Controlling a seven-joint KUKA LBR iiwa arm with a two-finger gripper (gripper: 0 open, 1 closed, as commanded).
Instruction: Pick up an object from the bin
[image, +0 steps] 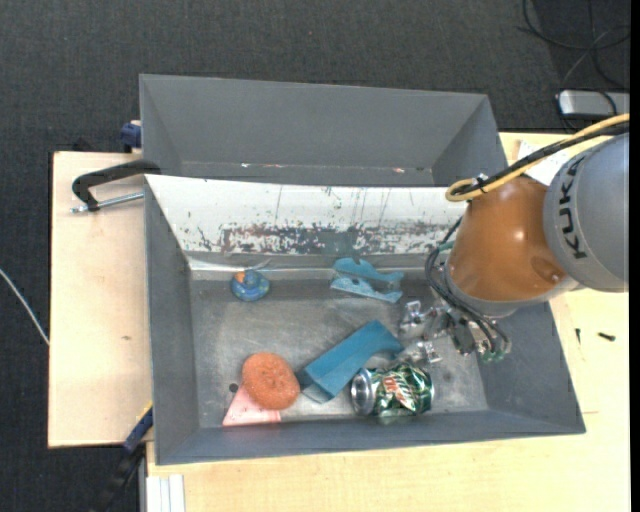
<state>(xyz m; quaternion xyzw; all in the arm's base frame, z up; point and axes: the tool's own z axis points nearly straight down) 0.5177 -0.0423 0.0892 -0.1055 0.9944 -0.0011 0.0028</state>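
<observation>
My gripper (420, 335) hangs low in the right part of the bin, under the orange wrist cover. Its metal fingers point left, just above a crushed green and silver drinks can (392, 391) lying near the front wall. A blue wedge-shaped block (349, 359) lies to the gripper's left, its upper corner close to the fingertips. A light blue plastic clip-like piece (365, 279) rests behind the gripper near the back wall. Nothing is visible between the fingers.
An orange round scrubber (270, 380) sits on a pink triangular piece (249, 409) at the front left. A small blue and yellow toy (249, 286) lies at the back left. Bare bin floor lies between these things.
</observation>
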